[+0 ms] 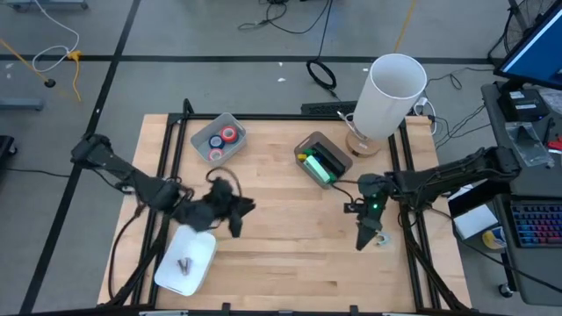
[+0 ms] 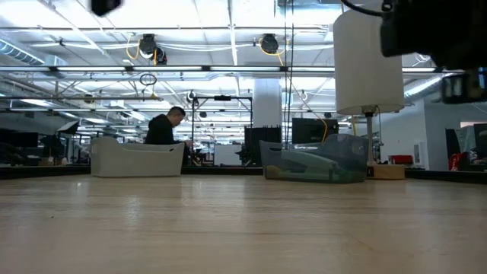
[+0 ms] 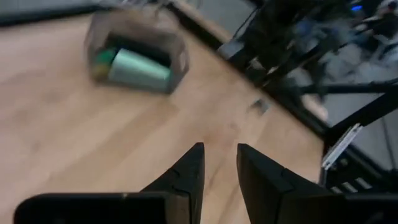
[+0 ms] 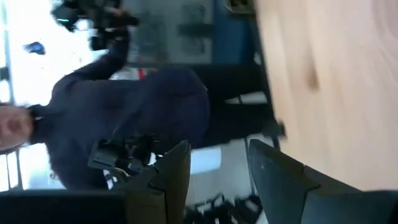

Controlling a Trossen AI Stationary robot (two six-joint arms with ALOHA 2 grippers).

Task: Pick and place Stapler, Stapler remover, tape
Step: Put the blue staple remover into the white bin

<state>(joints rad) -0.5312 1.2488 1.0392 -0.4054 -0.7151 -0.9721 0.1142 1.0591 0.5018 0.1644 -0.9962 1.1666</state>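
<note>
The tape rolls (image 1: 223, 137), blue and red rings, lie in a grey bin (image 1: 205, 132) at the table's far left. A green stapler (image 1: 316, 167) lies in a clear bin (image 1: 333, 151) (image 3: 177, 53) far of centre. Small dark pieces (image 1: 184, 263) rest in a white tray (image 1: 195, 246) at the near left. My left gripper (image 1: 237, 213) (image 3: 219, 163) hovers open over bare wood just right of the tray, holding nothing. My right gripper (image 1: 363, 235) (image 4: 217, 163) is open at the near right, pointing nearly level beside a small object (image 1: 380, 237) on the table.
A tall white cylinder (image 1: 392, 95) (image 2: 369, 61) on a wooden base stands at the far right corner. A black frame (image 1: 167, 167) runs along the table's sides. A person in a dark top (image 4: 124, 112) stands beyond the table. Bare wood (image 1: 290, 237) lies between the two grippers.
</note>
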